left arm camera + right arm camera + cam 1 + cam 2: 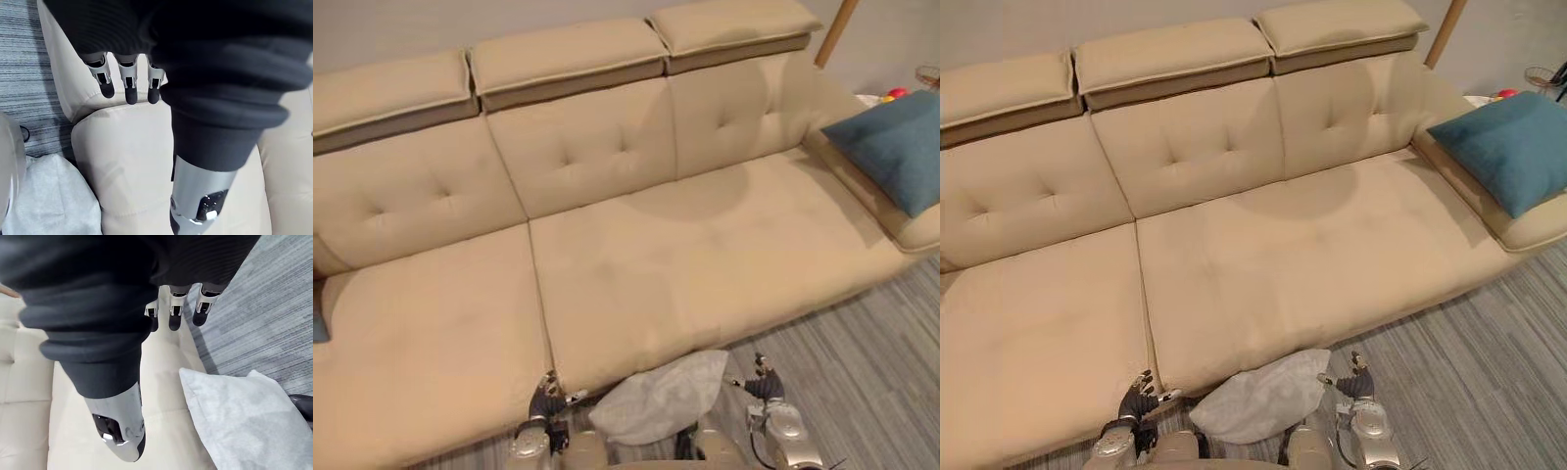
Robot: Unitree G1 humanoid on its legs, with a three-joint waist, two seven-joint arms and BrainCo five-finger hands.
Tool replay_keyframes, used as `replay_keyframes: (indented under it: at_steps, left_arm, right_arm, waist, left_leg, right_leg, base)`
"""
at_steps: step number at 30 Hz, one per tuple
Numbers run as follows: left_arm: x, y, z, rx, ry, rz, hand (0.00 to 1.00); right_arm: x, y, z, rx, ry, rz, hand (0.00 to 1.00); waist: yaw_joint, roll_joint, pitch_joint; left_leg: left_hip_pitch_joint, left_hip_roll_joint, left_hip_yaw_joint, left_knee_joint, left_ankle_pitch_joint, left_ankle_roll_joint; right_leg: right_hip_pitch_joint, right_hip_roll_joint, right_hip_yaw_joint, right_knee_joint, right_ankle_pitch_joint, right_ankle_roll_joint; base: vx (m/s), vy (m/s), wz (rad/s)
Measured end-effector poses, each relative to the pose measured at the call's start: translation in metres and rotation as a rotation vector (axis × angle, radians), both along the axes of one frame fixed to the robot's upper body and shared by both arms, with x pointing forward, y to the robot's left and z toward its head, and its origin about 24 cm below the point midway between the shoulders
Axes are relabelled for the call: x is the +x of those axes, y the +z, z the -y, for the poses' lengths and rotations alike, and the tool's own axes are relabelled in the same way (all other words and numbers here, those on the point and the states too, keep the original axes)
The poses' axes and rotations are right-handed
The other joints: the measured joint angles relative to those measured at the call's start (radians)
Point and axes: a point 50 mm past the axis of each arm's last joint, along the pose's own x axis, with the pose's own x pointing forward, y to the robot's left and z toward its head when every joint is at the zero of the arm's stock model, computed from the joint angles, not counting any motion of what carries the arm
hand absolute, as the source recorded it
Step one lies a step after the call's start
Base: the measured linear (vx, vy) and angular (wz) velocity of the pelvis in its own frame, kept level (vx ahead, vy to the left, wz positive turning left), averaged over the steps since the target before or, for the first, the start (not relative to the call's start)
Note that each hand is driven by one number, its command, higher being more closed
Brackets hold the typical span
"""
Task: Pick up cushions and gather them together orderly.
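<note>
So the robot is standing right at the front edge of a big beige sofa [685, 264], looking down at it. The seat is pretty much bare. One teal cushion [893, 145] sits way over at the right end, lying tilted on the armrest. The other one, a light grey cushion [661, 397], is down on the striped grey floor [862, 372], right up against the front of the sofa, near the seam between the two seat sections. It lies between the robot's two hands, and neither hand looks to be touching it. The left hand [548, 403] is up by the seat's front edge just left of the grey cushion, and its fingers [128, 83] hang out straight and loose over the sofa, holding nothing. The right hand [765, 388] is just right of the cushion, over the floor by the sofa front. Its fingers [175, 316] are also relaxed and open, with nothing in them, and the grey cushion shows just past them in the right wrist view. There's also a sliver of something blue [318, 323] at the sofa's far left end, but too little of it shows to say what it is. The two cushions are well apart from each other.
</note>
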Motion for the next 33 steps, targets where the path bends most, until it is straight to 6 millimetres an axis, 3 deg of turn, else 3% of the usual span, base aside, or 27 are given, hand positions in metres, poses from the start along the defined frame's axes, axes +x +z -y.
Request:
replay_keyframes:
  at_steps: [5,8,10,11,12,13,14,15,16,17,19,22,26,27,29,30,31,33]
  left_arm:
    - [-0.003,-0.001,-0.003,0.009,0.001,-0.011,0.0]
    - [-0.002,0.001,-0.014,0.038,0.003,-0.009,0.0]
    - [0.009,0.007,-0.024,0.069,-0.004,0.02,0.0]
    - [0.023,0.014,-0.027,0.082,-0.011,0.058,0.0]
    - [0.03,0.017,-0.028,0.088,-0.012,0.078,0.0]
    - [0.04,0.023,-0.029,0.09,-0.003,0.112,0.0]
    - [0.047,0.027,-0.029,0.098,0.0,0.136,0.0]
    - [0.054,0.034,-0.033,0.115,0.005,0.173,0.0]
    - [0.059,0.038,-0.033,0.112,0.011,0.197,0.0]
    - [0.069,0.047,-0.033,0.099,0.042,0.254,0.0]
    - [0.075,0.051,-0.034,0.08,0.104,0.286,0.0]
    - [0.1,0.067,-0.026,0.034,0.156,0.37,0.0]
    - [0.142,0.1,-0.003,-0.032,0.15,0.514,0.0]
    - [0.16,0.117,0.007,-0.055,0.129,0.575,0.0]
    - [0.176,0.134,0.016,-0.073,0.111,0.632,0.0]
    - [0.193,0.155,0.025,-0.089,0.084,0.698,0.0]
    - [0.199,0.164,0.029,-0.093,0.072,0.725,0.0]
    - [0.223,0.207,0.05,-0.115,0.008,0.85,0.0]
  right_arm:
    - [-0.008,-0.006,0.0,0.013,-0.033,-0.04,0.0]
    - [0.015,0.002,-0.005,0.019,-0.01,0.017,0.0]
    - [0.031,0.01,-0.008,0.02,0.001,0.059,0.0]
    - [0.037,0.013,-0.007,0.003,0.002,0.074,0.0]
    - [0.039,0.015,-0.006,-0.008,0.002,0.08,0.0]
    - [0.043,0.017,-0.006,-0.025,0.009,0.087,0.0]
    - [0.042,0.017,-0.006,-0.034,0.009,0.085,0.0]
    - [0.042,0.017,-0.007,-0.041,0.008,0.084,0.0]
    - [0.044,0.019,-0.006,-0.053,0.006,0.092,0.0]
    - [0.056,0.027,-0.005,-0.075,0.006,0.134,0.0]
    - [0.072,0.039,-0.008,-0.089,0.008,0.189,0.0]
    - [0.099,0.062,-0.01,-0.106,0.003,0.288,0.0]
    - [0.131,0.091,-0.015,-0.119,0.015,0.395,0.0]
    - [0.147,0.107,-0.02,-0.117,0.028,0.451,0.0]
    - [0.163,0.126,-0.025,-0.117,0.033,0.512,0.0]
    - [0.179,0.146,-0.03,-0.115,0.039,0.572,0.0]
    - [0.185,0.154,-0.033,-0.114,0.044,0.592,0.0]
    - [0.207,0.191,-0.042,-0.099,0.045,0.695,0.0]
  waist:
    - [-0.008,-0.007,0.002]
    - [0.006,-0.038,0.023]
    - [-0.003,-0.058,0.057]
    - [-0.001,-0.06,0.088]
    - [0.003,-0.056,0.105]
    - [0.006,-0.029,0.133]
    - [0.005,-0.036,0.142]
    - [0.007,-0.058,0.158]
    - [0.016,-0.057,0.17]
    - [0.039,-0.045,0.199]
    - [0.034,-0.038,0.21]
    - [0.033,-0.03,0.271]
    - [0.034,-0.034,0.298]
    - [0.033,-0.03,0.314]
    - [0.032,-0.029,0.327]
    - [0.03,-0.029,0.335]
    - [0.03,-0.029,0.342]
    - [0.028,-0.025,0.351]
  left_leg:
    - [0.006,-0.007,-0.003,-0.124,0.047,0.002]
    - [-0.066,0.006,0.049,-0.078,0.045,0.004]
    - [-0.146,0.01,0.048,-0.005,0.029,0.023]
    - [-0.201,0.025,0.043,0.066,-0.005,0.026]
    - [-0.226,0.032,0.035,0.094,-0.013,0.04]
    - [-0.273,0.062,0.017,0.115,-0.013,0.044]
    - [-0.298,0.061,0.017,0.136,-0.011,0.043]
    - [-0.325,0.053,0.021,0.166,-0.01,0.04]
    - [-0.348,0.06,0.024,0.191,-0.01,0.039]
    - [-0.413,0.078,0.017,0.238,-0.01,0.04]
    - [-0.511,0.086,-0.003,0.296,-0.01,0.04]
    - [-0.631,0.1,-0.038,0.4,-0.015,0.047]
    - [-0.81,0.101,-0.07,0.529,-0.021,0.056]
    - [-0.876,0.108,-0.079,0.578,-0.023,0.059]
    - [-0.946,0.113,-0.09,0.615,-0.023,0.059]
    - [-1.009,0.125,-0.091,0.639,-0.022,0.06]
    - [-1.031,0.131,-0.088,0.648,-0.022,0.06]
    - [-1.149,0.146,-0.085,0.681,-0.022,0.06]
  right_leg:
    - [-0.023,0.01,-0.012,-0.003,0.014,-0.019]
    - [-0.11,0.027,0.054,-0.002,0.064,-0.028]
    - [-0.156,0.029,0.087,-0.001,0.071,-0.032]
    - [-0.183,0.033,0.095,0.003,0.067,-0.008]
    - [-0.191,0.035,0.097,-0.004,0.06,0.02]
    - [-0.221,0.052,0.109,0.039,0.027,0.014]
    - [-0.266,0.045,0.144,0.176,-0.014,-0.026]
    - [-0.258,0.038,0.169,0.218,-0.065,-0.018]
    - [-0.26,0.037,0.183,0.209,-0.106,-0.011]
    - [-0.322,0.042,0.179,0.248,-0.107,-0.007]
    - [-0.416,0.042,0.173,0.318,-0.112,-0.01]
    - [-0.524,0.037,0.152,0.438,-0.139,-0.021]
    - [-0.708,0.009,0.141,0.623,-0.195,-0.044]
    - [-0.775,0.007,0.141,0.681,-0.208,-0.05]
    - [-0.845,0.006,0.14,0.724,-0.212,-0.057]
    - [-0.907,0.007,0.137,0.753,-0.212,-0.057]
    - [-0.93,0.006,0.136,0.762,-0.212,-0.057]
    - [-1.045,0.004,0.134,0.801,-0.211,-0.057]
  base:
    - [-0.13,-0.013,0.36]
    - [-0.24,-0.027,-0.5]
    - [-0.33,-0.008,-0.27]
    - [-0.36,0.033,-0.04]
    - [-0.36,0.042,0.02]
    - [-0.28,0.043,0.22]
    - [-0.14,0.013,0.47]
    - [-0.08,-0.022,0.44]
    - [-0.17,-0.029,0.15]
    - [-0.22,-0.027,-0.08]
    - [-0.25,-0.044,0.03]
    - [-0.16,-0.062,0.18]
    - [-0.17,-0.084,0.21]
    - [-0.19,-0.081,0.04]
    - [-0.18,-0.068,0.0]
    - [-0.14,-0.052,0.0]
    - [-0.15,-0.058,0.03]
    - [-0.13,-0.043,0.04]
